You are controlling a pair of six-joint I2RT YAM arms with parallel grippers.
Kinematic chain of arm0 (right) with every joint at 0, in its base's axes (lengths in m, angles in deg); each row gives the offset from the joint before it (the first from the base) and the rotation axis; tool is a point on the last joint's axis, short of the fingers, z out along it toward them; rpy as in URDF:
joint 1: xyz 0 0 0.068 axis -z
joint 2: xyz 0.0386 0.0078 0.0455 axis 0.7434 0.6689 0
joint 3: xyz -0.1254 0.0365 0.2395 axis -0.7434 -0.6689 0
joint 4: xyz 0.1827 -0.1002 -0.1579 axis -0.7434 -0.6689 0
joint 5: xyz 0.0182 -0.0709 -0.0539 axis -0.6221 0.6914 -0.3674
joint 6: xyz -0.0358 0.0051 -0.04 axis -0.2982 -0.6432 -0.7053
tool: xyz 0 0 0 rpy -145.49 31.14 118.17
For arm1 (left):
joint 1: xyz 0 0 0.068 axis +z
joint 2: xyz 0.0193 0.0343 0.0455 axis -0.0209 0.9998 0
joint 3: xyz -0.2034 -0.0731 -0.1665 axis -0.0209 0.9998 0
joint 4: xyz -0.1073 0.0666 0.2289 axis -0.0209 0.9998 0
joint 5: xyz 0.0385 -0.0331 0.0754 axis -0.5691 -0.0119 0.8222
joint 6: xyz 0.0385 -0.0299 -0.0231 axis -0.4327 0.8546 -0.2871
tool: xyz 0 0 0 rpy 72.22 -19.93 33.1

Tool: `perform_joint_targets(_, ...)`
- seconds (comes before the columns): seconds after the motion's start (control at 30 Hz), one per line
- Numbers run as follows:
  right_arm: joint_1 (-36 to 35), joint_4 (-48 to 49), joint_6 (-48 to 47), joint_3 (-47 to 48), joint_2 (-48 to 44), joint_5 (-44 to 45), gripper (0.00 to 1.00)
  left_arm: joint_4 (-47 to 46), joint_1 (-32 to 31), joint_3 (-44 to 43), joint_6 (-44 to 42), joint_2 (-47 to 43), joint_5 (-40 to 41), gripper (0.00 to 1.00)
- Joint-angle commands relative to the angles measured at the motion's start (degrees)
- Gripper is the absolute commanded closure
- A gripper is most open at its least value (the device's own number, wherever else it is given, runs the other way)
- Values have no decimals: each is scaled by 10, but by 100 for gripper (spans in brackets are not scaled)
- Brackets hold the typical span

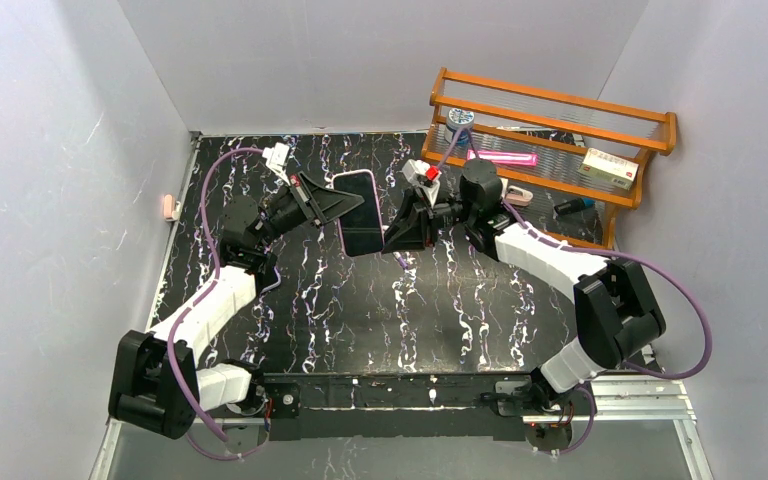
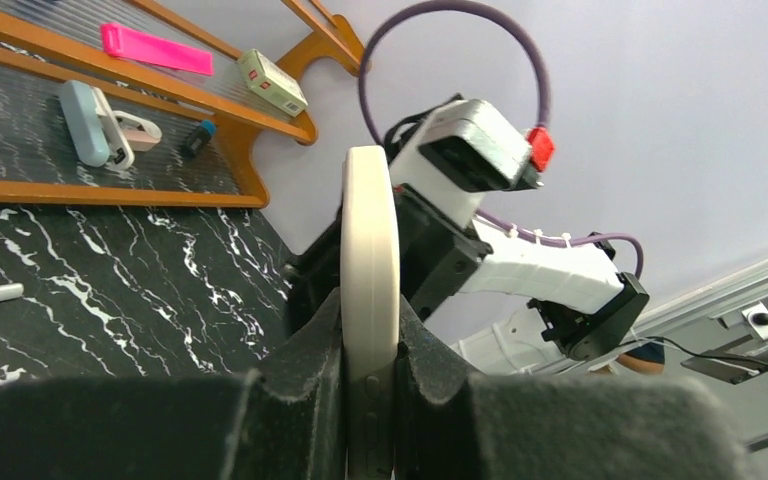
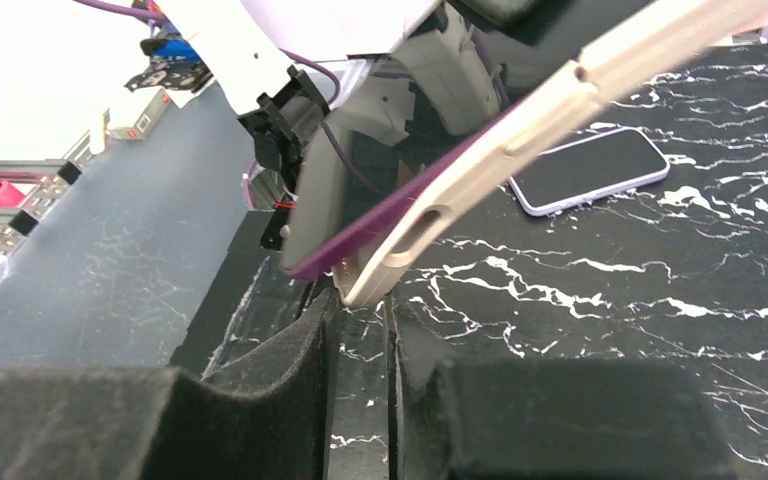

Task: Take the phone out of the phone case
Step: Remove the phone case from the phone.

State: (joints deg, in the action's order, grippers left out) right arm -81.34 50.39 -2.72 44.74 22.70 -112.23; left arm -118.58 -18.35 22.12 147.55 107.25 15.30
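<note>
Left of the wooden rack (image 1: pixel 550 105), above the desk (image 1: pixel 410 310), the left fingers (image 2: pixel 305 385) are clamped on the cream phone case (image 2: pixel 370 260) with the purple-rimmed phone (image 1: pixel 358 215) in it, while the right fingers (image 3: pixel 280 375) sit narrowly apart at its corner, grip impossible to tell.

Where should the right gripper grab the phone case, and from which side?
Take the phone case by its free long edge, coming from the right, opposite the left gripper clamping the other edge. It is a thin slab off the table, so the right gripper probably should close across its thickness.
</note>
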Motion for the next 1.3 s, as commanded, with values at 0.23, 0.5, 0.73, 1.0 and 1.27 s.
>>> perform_joint_targets(0.23, -4, -67, -140, 51, 13, 190, 94, -36, -48, -20, 57, -12, -20, 100)
perform_joint_targets(0.5, -3, 1, -46, -7, -36, 265, 80, -33, -48, 7, 18, -13, 25, 100)
perform_joint_targets(0.73, -3, -20, 25, -58, -111, 326, 51, -33, -47, 37, -21, -16, 116, 100)
perform_joint_targets(1.0, -3, -54, 148, -85, -162, 333, 41, -33, -45, 56, -35, -29, 218, 100)
perform_joint_targets(1.27, -3, 47, 281, -152, -180, 348, 35, -33, -45, 66, -31, -34, 249, 100)
